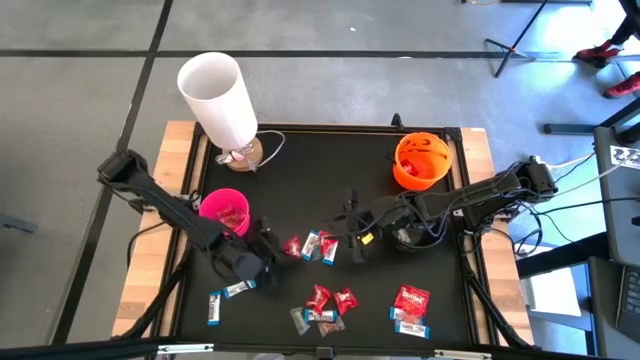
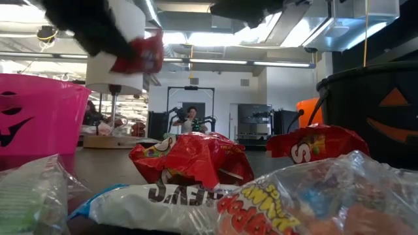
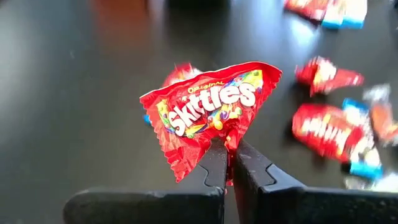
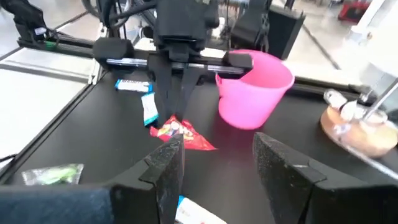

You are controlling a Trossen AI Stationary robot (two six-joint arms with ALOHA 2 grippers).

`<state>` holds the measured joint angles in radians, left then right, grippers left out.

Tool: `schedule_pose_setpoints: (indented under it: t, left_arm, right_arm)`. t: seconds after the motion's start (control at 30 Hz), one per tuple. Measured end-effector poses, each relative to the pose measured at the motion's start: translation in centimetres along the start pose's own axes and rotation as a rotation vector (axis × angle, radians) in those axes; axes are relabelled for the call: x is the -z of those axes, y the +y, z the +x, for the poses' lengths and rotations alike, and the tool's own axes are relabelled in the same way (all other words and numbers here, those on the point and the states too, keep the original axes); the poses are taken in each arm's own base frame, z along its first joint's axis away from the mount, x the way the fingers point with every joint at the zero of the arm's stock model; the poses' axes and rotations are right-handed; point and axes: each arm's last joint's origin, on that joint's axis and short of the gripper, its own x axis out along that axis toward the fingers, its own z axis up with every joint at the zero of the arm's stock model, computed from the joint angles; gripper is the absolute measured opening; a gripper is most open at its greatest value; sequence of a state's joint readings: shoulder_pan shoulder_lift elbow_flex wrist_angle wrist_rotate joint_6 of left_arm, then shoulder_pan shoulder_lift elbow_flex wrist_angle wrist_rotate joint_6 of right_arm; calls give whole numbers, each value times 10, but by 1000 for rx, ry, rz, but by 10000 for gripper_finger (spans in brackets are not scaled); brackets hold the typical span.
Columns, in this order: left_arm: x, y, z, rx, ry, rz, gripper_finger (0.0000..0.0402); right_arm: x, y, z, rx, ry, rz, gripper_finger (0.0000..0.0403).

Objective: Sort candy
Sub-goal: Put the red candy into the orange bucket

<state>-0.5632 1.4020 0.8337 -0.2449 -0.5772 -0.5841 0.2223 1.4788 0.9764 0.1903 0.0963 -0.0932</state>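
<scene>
My left gripper [image 3: 231,155] is shut on a red Skittles packet [image 3: 211,109] and hangs over the table just right of the pink bowl [image 1: 225,212]. My right gripper [image 4: 217,168] is open, near the table's middle [image 1: 352,240], facing the left gripper with nothing between its fingers. More candy lies flat on the black table: three pieces [image 1: 320,245] between the grippers, several red and silvery ones [image 1: 325,305] near the front edge, blue-and-white ones [image 1: 228,298] at front left, and a red packet [image 1: 411,298] at front right. My left gripper pinches the Skittles packet between its two fingers at one corner [image 3: 225,142] of the wrapper. The fingers [image 4: 177,93] come from above, pointing down. The packet [image 2: 140,55] sticks out past the fingertips, lifted clear of the table.
An orange bowl [image 1: 421,160] stands at the far right of the table, and a white lamp [image 1: 218,95] on a wooden base at the far left. The low view shows a black pumpkin bowl [image 2: 379,111] at its right. A person [image 2: 191,117] sits far back in the room.
</scene>
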Motion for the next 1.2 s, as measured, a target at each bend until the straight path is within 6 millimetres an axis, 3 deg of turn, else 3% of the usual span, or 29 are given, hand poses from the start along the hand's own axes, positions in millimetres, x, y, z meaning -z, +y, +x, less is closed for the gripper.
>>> schedule_pose_setpoints:
  t: [0.27, 0.47, 1.2]
  left_arm:
    - [-32, 3, -30, 85, -230, 16, 0]
    - [-45, 4, -41, 116, -336, 38, 0]
    - [-64, 16, -35, 126, -420, 25, 0]
  right_arm:
    - [-8, -1, 0, 9, -81, -93, 189]
    - [-13, 0, -1, -8, -142, -140, 189]
    - [-15, 0, -1, -32, -167, -181, 189]
